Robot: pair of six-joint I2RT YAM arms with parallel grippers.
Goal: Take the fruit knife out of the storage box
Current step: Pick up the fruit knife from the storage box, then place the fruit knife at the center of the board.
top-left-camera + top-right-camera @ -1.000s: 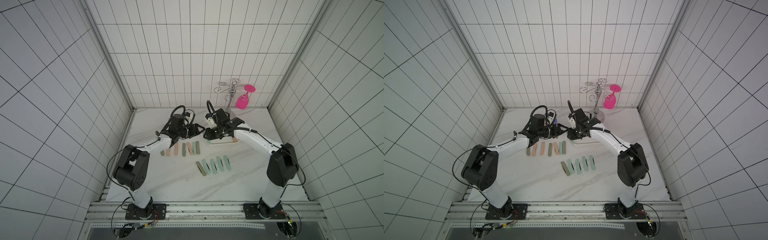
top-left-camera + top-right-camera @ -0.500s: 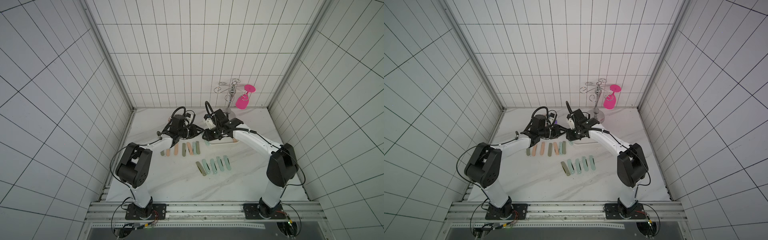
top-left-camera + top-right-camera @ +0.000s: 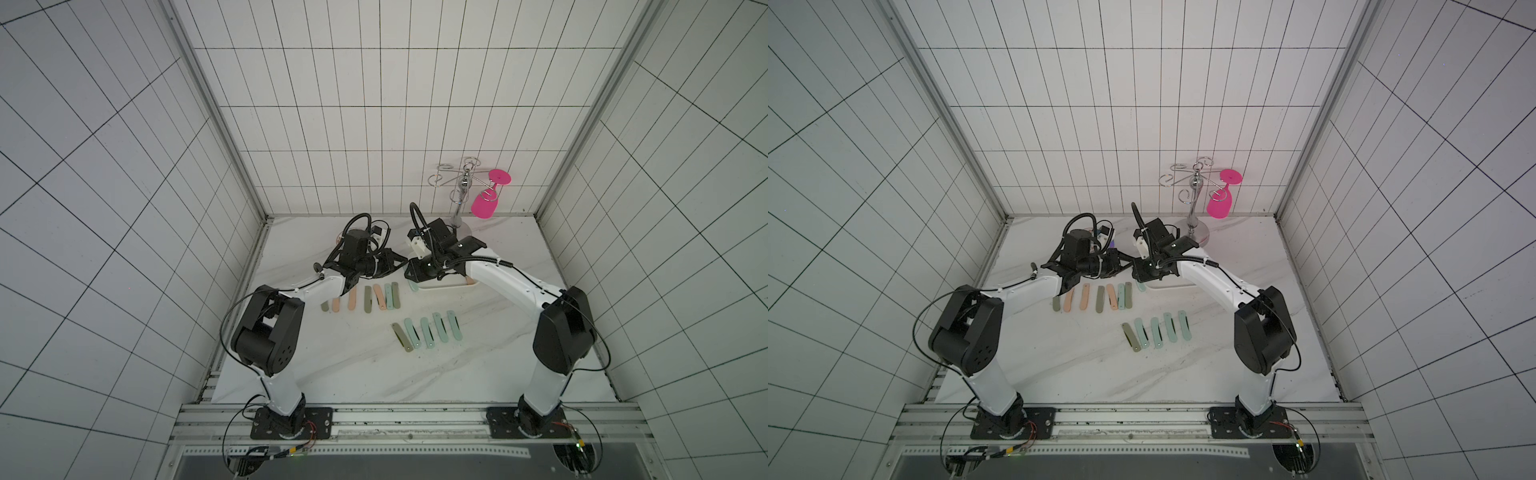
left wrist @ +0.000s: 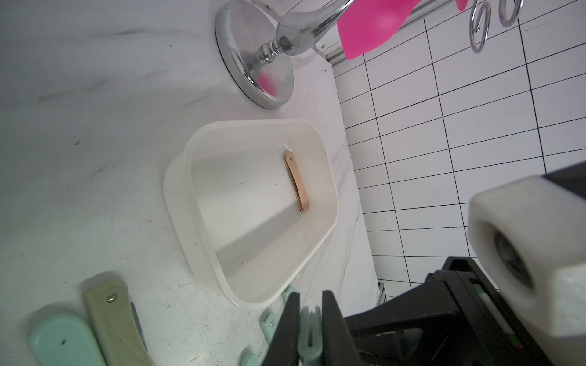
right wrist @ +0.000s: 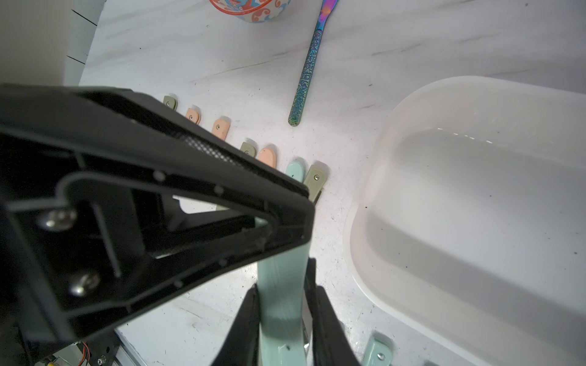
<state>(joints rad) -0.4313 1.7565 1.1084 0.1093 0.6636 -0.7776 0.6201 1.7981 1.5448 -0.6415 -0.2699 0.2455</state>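
Left jaws: closed on one end of the mint fruit knife [image 5: 279,304], folded and seen edge-on in the left wrist view [image 4: 310,329]. Right jaws: closed on the other end of the same knife, so both arms hold it at once. The knife is clear of the desk [image 3: 332,365] and just outside one short end of the storage box [image 4: 177,196], not over its interior. The box sits flat on the desk, largely covered by the right arm in both top views. One peach fruit knife [image 4: 297,182] lies inside it, on the floor against the short wall farthest from the held knife; nothing else shows in the box. Beside the short end nearest the held knife of the box, a row of seven folded knives [image 3: 365,297] in olive, peach and mint lies on the desk. A second row of five [image 3: 426,334] lies on the robot-base side of the box. An iridescent spoon [image 5: 309,66] and a patterned bowl [image 5: 250,9] lie beyond the box's short end. A chrome rack [image 3: 459,195] stands close behind the box, carrying a pink glass [image 3: 484,205].
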